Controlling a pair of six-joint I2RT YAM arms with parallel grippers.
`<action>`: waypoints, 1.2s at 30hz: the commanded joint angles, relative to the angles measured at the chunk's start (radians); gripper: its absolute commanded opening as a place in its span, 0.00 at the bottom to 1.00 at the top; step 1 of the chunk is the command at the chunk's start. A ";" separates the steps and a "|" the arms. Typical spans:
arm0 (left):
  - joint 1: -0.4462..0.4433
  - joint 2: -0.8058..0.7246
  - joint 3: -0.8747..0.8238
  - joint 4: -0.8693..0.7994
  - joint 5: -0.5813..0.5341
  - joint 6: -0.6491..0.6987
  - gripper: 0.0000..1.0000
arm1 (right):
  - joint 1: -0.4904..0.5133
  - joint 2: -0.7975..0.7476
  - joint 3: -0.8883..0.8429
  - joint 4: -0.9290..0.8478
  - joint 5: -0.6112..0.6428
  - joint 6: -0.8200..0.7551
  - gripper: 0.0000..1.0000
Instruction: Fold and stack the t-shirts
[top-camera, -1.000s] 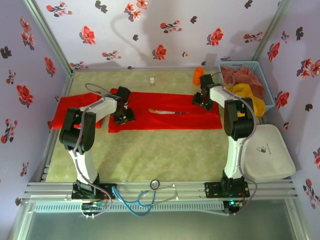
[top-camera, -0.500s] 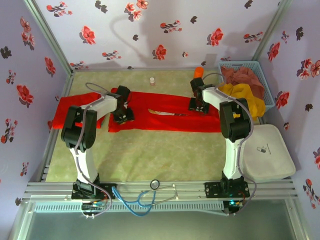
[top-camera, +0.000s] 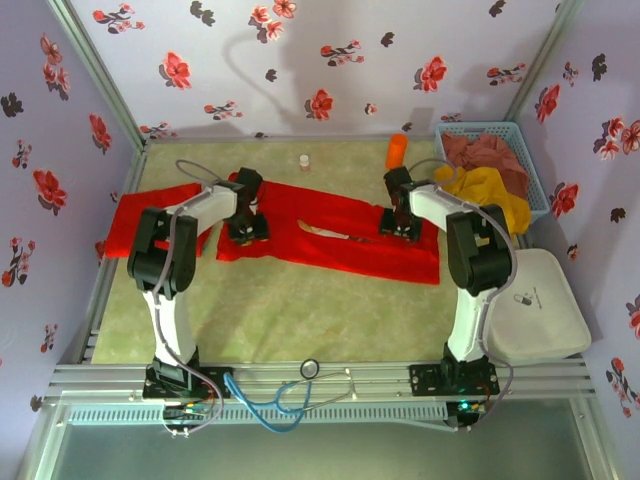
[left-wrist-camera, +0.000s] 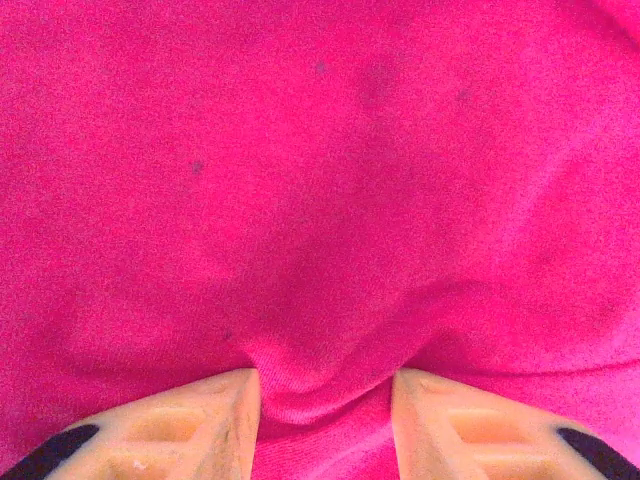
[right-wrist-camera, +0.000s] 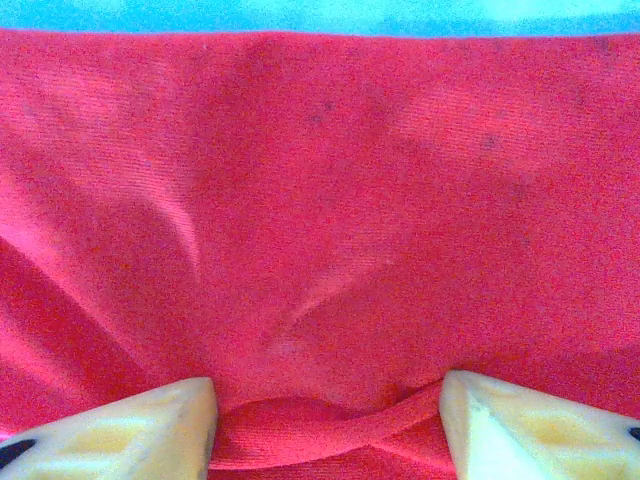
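Centrally, the long t-shirt (top-camera: 320, 245) is found laid as a red band across the far half of the table (top-camera: 300, 320). It runs from left of centre to the right, and its right end lies nearer the arms than its left. A small print with pale marks is noted at mid-band. The second t-shirt (top-camera: 135, 220), also red, is spread at the table's left edge, just beside the band's left end; contact between the two cannot be confirmed, as the left arm crosses that spot.

The left gripper (top-camera: 246, 229) is set down on the band's left end. In the left wrist view a ridge of cloth lies between its fingers (left-wrist-camera: 215, 425), which are still apart and closing. The right gripper (top-camera: 398, 222) is set on the band near its right end. In the right wrist view a rolled fold lies between its fingers (right-wrist-camera: 530, 420), held at a wider spacing.

Beyond the band, a small bottle (top-camera: 304, 160) and an orange object (top-camera: 397, 150) are recorded near the back wall. At the far right corner a blue basket (top-camera: 490, 127) is seen holding brownish cloth (top-camera: 490, 155) and yellow cloth (top-camera: 495, 192). A white lid (top-camera: 535, 310) lies to the right, and a blue cable (top-camera: 270, 402) on the near rail.
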 joint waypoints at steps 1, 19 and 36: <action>-0.007 0.048 0.047 -0.047 -0.001 0.049 0.39 | 0.066 -0.059 -0.124 -0.120 -0.086 0.036 0.62; -0.239 0.240 0.358 -0.197 0.001 0.101 0.35 | 0.537 -0.386 -0.444 -0.128 -0.245 0.236 0.64; -0.227 0.528 0.870 -0.385 0.013 0.199 0.34 | 0.562 -0.331 -0.297 -0.087 -0.156 0.223 0.66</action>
